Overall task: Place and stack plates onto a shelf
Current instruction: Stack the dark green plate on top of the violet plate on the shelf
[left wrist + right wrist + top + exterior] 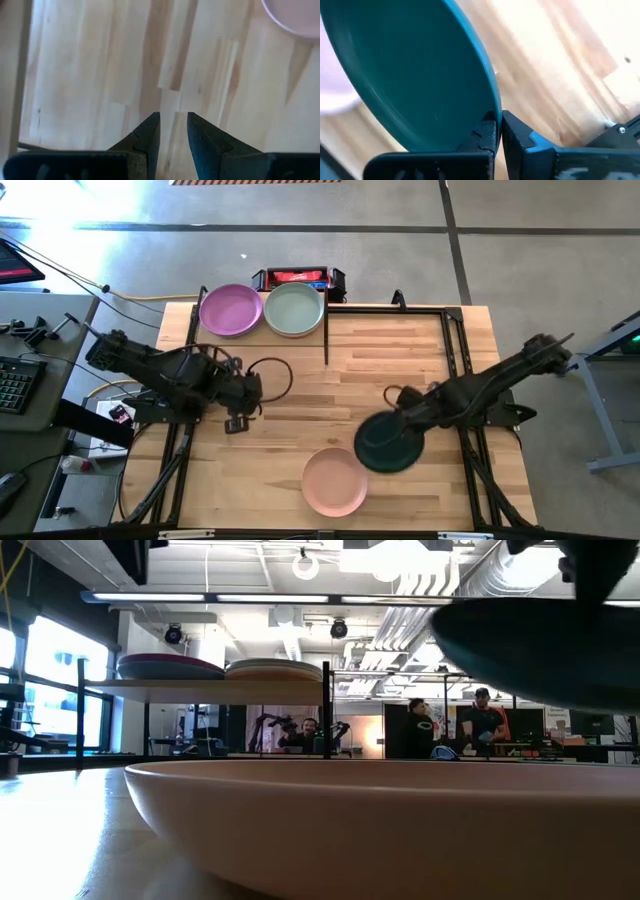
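The right arm is reaching in from three o'clock, stretched low toward the table's middle, its right gripper (498, 131) pinching the rim of the dark teal plate (388, 443) with fingers closed tight on the edge. That plate is hanging above the tabletop (400, 360) at about five o'clock, its edge overlapping the pink plate (335, 481), which is lying flat at six o'clock. The left arm is moving at nine o'clock, its left gripper (173, 131) pointing down at bare wood, fingers parted by a narrow gap and holding nothing. At eleven o'clock the shelf (215, 686) is carrying a purple plate (230, 310) and a sage green plate (294, 309) side by side. People are sitting and standing in the room beyond.
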Tool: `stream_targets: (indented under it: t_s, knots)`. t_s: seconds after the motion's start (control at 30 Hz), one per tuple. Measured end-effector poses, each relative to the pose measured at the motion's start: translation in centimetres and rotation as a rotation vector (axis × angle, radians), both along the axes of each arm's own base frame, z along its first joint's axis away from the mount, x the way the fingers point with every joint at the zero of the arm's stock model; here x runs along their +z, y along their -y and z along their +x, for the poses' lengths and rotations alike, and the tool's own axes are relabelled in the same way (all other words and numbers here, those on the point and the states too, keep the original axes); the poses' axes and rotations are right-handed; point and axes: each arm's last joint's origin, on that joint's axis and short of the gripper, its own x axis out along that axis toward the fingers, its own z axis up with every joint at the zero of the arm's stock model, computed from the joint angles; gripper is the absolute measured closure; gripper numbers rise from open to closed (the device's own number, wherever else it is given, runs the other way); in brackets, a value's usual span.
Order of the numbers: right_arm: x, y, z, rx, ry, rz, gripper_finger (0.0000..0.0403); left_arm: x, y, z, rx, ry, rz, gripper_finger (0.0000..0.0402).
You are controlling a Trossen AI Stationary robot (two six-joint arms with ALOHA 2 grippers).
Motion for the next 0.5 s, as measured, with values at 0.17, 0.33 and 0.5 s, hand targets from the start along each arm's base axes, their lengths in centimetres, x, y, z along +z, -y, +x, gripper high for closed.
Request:
stream_targets:
  t_s: [0.17,0.33,0.5]
  knots:
    - [0.8,1.7,0.0,-0.177,0.082,-0.045,0.0403,0.1,-1.6,0.6,0.052,0.02,0.011,0.0314]
    - [0.9,3.0,0.6,-0.253,0.122,-0.071,0.0403,0.1,-3.2,0.9,0.108,0.025,0.044,0.0314]
    - [1.0,4.1,1.5,-0.294,0.186,-0.09,0.0403,0.1,-4.2,1.0,0.098,0.011,0.056,0.0314]
